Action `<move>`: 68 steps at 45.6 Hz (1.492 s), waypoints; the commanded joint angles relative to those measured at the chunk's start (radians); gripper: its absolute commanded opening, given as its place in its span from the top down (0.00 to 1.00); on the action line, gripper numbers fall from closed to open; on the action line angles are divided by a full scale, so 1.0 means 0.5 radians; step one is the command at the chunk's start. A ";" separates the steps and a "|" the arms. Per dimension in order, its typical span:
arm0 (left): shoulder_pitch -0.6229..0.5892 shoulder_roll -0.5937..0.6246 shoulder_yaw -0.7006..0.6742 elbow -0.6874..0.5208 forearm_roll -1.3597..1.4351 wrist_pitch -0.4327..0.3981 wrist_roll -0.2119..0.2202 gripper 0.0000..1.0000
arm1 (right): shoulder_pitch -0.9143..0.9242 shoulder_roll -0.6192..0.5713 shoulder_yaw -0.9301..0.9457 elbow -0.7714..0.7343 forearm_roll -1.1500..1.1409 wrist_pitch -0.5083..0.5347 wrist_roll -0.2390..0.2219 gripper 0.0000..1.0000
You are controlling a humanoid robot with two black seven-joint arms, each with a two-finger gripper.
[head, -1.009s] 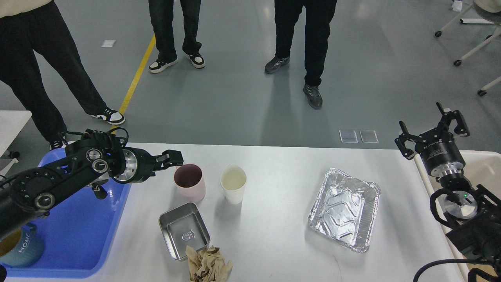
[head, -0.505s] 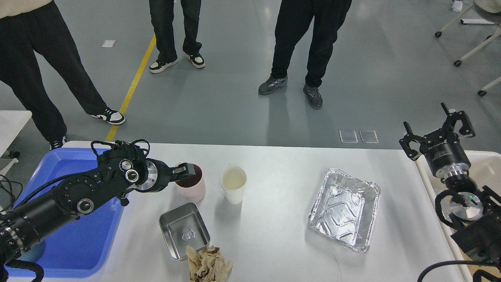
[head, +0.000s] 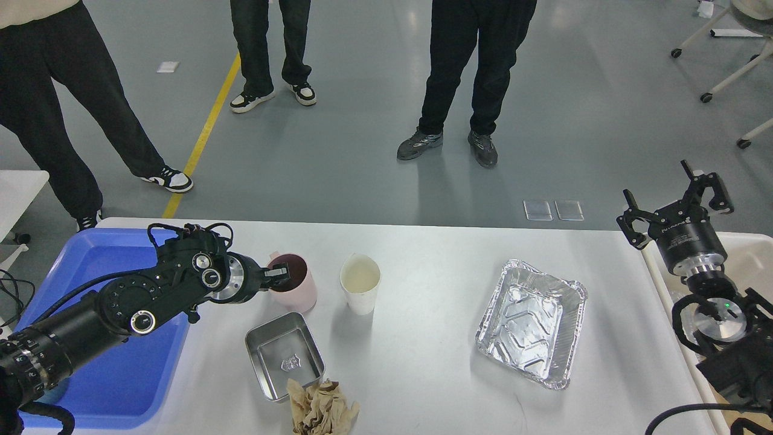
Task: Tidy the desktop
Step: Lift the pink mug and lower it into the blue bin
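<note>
Landmark: pink cup (head: 295, 285) on desktop (head: 423, 338).

- Left of cup: blue tray (head: 109, 362) at desktop's left end; your left arm crosses it.
- Your left gripper (head: 279, 277) at cup's left rim, fingers pinched over rim wall.
- Below cup: steel tin (head: 284, 356), crumpled brown paper (head: 321, 408).
- Just right of cup: white paper cup (head: 360, 283).
- Further right: foil tray (head: 531, 321).
- Far right of cup, off desktop: your right gripper (head: 676, 206), fingers spread wide, holding nothing.

A grey glossy floor (head: 362, 151) is reflecting soft light. A yellow line (head: 205, 130) is running across it. Three people (head: 471, 66) are standing there, and wheeled chair legs (head: 721, 78) are showing at the far right.
</note>
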 commanded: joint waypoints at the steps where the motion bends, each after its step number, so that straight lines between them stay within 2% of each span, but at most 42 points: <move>1: -0.003 0.010 0.001 0.007 -0.003 -0.016 0.003 1.00 | -0.004 0.000 0.000 0.000 0.000 0.000 0.000 0.00; 10: -0.042 0.004 -0.002 0.001 -0.021 -0.099 0.015 1.00 | -0.004 0.000 0.000 0.000 0.000 0.000 0.000 0.00; 16: -0.122 0.099 -0.064 -0.103 -0.052 -0.319 0.052 1.00 | -0.001 0.000 -0.003 0.000 0.000 0.000 0.000 0.00; 20: -0.235 0.304 -0.140 -0.293 -0.171 -0.522 0.110 1.00 | 0.002 0.000 -0.003 0.000 0.000 0.000 0.000 0.00; 24: -0.392 0.580 -0.162 -0.498 -0.398 -0.807 0.190 1.00 | 0.002 0.000 -0.003 -0.003 0.000 0.000 0.000 0.00; 27: -0.527 0.832 -0.159 -0.621 -0.567 -1.015 0.200 1.00 | 0.005 0.000 -0.003 0.000 0.000 0.000 0.000 0.00; 28: -0.570 0.914 -0.156 -0.664 -0.616 -1.034 0.200 1.00 | 0.005 0.000 -0.003 0.000 0.000 0.000 0.000 0.00; 32: -0.723 1.249 -0.162 -0.784 -0.766 -1.034 0.197 1.00 | 0.008 0.003 -0.003 0.000 0.000 0.000 0.000 0.00; 37: -0.877 1.629 -0.168 -0.775 -0.871 -1.034 0.175 1.00 | 0.014 0.006 -0.003 -0.003 0.000 -0.003 0.000 0.00; 42: -0.889 1.799 -0.211 -0.772 -0.895 -1.034 0.144 1.00 | 0.023 0.006 -0.003 -0.003 0.000 -0.006 0.000 0.00; 51: -0.847 1.830 -0.220 -0.772 -0.914 -1.034 0.135 1.00 | 0.023 0.009 -0.003 -0.003 0.000 -0.009 0.000 0.00; 59: -0.448 1.805 -0.220 -0.803 -0.871 -1.034 0.132 1.00 | 0.014 0.012 -0.003 0.000 0.000 -0.006 0.000 0.00; 68: -0.199 1.716 -0.257 -0.796 -0.650 -1.034 0.117 1.00 | 0.005 0.000 -0.003 0.000 0.000 0.000 0.000 0.00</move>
